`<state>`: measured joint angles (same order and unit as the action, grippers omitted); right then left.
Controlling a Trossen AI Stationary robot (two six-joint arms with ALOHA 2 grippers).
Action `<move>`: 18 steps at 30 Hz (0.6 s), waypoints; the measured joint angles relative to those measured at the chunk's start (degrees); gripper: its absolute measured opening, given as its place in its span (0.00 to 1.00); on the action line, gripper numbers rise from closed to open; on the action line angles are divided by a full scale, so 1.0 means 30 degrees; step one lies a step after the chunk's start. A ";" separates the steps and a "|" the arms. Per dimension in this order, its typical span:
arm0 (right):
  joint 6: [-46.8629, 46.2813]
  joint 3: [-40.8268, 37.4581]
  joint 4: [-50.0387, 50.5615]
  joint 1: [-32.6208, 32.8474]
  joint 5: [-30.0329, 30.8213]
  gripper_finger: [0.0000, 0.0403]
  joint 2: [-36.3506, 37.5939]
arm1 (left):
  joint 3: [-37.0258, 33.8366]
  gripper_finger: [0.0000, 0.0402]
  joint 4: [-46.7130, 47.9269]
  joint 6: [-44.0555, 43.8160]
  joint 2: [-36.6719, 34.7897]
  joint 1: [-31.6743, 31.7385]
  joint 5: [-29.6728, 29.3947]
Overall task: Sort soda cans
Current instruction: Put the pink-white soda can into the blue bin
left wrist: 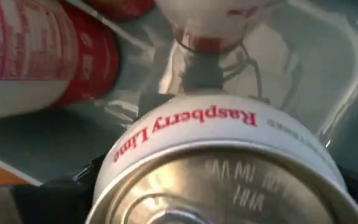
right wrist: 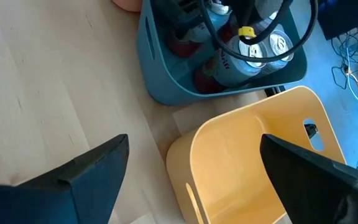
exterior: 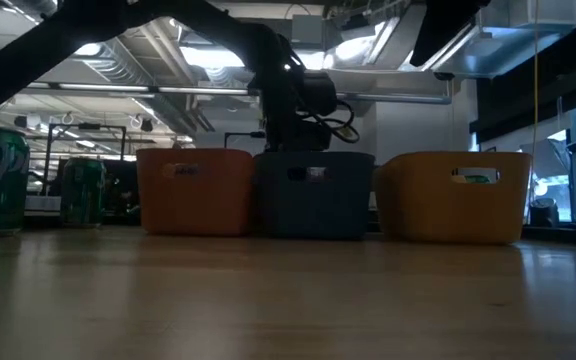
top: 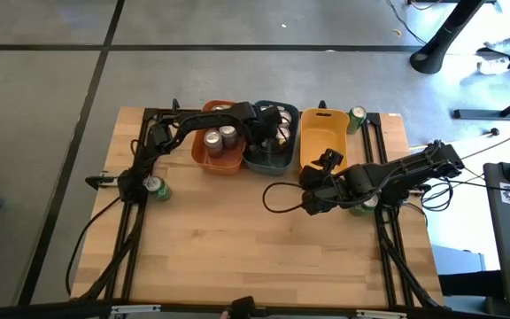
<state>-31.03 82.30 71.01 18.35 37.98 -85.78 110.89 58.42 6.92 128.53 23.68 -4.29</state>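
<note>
Three smooth plastic bins are lined up: orange (top: pixel 204 156), grey-blue (top: pixel 267 162), yellow (top: pixel 310 142). Two silver-topped cans (top: pixel 220 138) are seen in the orange one. A white "Raspberry Lime" metal can (left wrist: pixel 219 165) is framed loosely by the left gripper (top: pixel 268 124) inside grey-blue. Four green cans are left outside. The right gripper (top: pixel 319 170) is spread, empty.

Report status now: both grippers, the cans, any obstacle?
Left gripper over grey-blue bin, white can at fingers. Right gripper open above yellow bin. No obstacle seen.
</note>
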 joint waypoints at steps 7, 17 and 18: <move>0.0082 0.0000 -0.0009 0.0000 0.0000 0.89 0.0000 | -0.0007 0.82 -0.0253 0.0143 -0.0041 -0.0015 0.0001; 0.0463 0.0000 -0.0089 0.0000 0.0473 0.89 0.0000 | 0.0787 0.82 0.1067 0.0705 -0.2345 -0.0132 -0.0248; 0.0476 0.0000 -0.0086 0.0000 0.0735 0.89 0.0010 | 0.0787 0.82 0.1191 0.0764 -0.2718 -0.0146 -0.0247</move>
<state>-29.60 82.30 70.75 18.35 40.18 -85.75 113.25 61.99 9.22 120.38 23.24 -5.03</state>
